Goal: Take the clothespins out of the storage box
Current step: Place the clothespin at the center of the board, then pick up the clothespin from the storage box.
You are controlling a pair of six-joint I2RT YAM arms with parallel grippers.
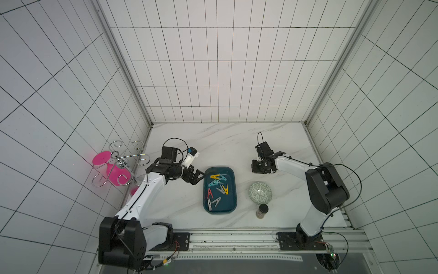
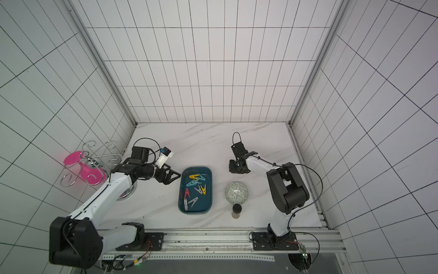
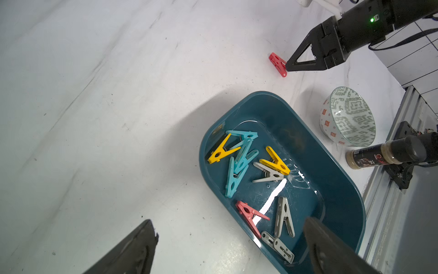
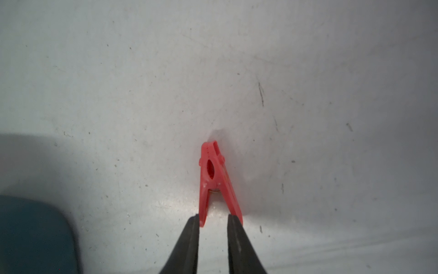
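The right end effector (image 4: pixel 213 219), narrowly parted, straddled the legs of a red peg (image 4: pixel 213 180) on the worktop (image 4: pixel 142 83), apparently not pinching it. Other pegs (image 3: pixel 237 175) lay in the box (image 1: pixel 230 201); the left end effector (image 1: pixel 200 178), spread wide, hovered beside its corner.

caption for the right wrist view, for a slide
A red clothespin on the marble table, legs between the fingertips of the right gripper, storage box corner nearby.

The white marbled tabletop (image 1: pixel 213 142) carries a teal storage box (image 1: pixel 228 204) mid-table, a patterned bowl (image 1: pixel 260 192) and dark-lidded jar (image 1: pixel 262 211) close together beside it, and one red clothespin (image 3: pixel 277 64) lying apart from the box.
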